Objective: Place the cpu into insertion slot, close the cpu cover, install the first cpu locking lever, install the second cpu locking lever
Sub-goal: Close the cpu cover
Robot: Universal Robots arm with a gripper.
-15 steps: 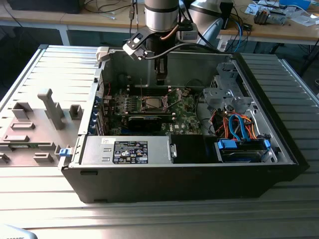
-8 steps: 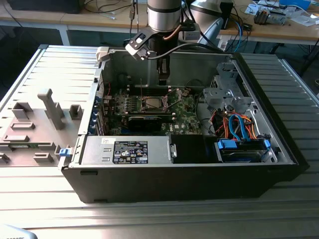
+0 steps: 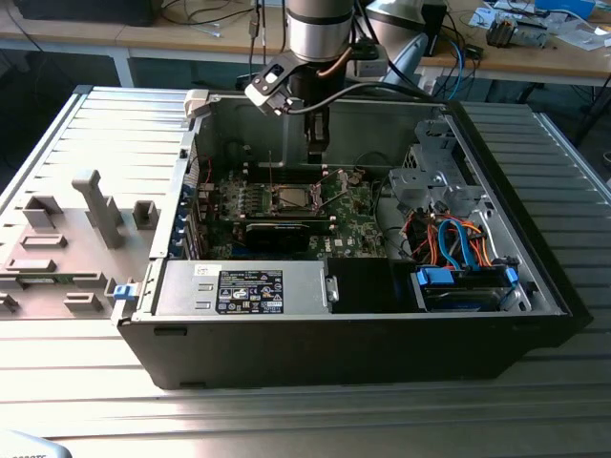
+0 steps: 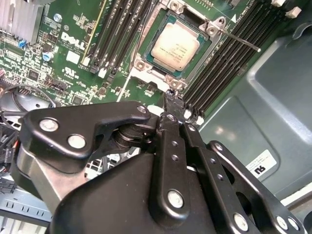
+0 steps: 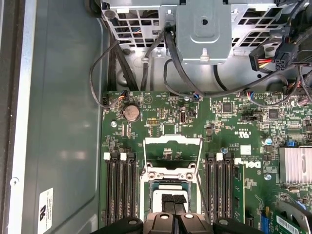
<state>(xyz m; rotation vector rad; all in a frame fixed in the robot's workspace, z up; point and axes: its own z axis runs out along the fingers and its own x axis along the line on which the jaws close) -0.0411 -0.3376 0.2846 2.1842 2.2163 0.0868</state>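
Gripper (image 4: 169,100) fingers pressed together, empty, tip beside insertion slot (image 4: 141,65). Cpu (image 4: 176,41) seated; cpu cover (image 5: 173,141) raised. Cover-closing step, probably: calls for push on frame edge.

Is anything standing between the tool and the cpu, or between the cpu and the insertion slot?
Nothing visible does. The cpu already lies in the insertion slot. The tool hangs over the slot's edge, with nothing visible between it and the chip.
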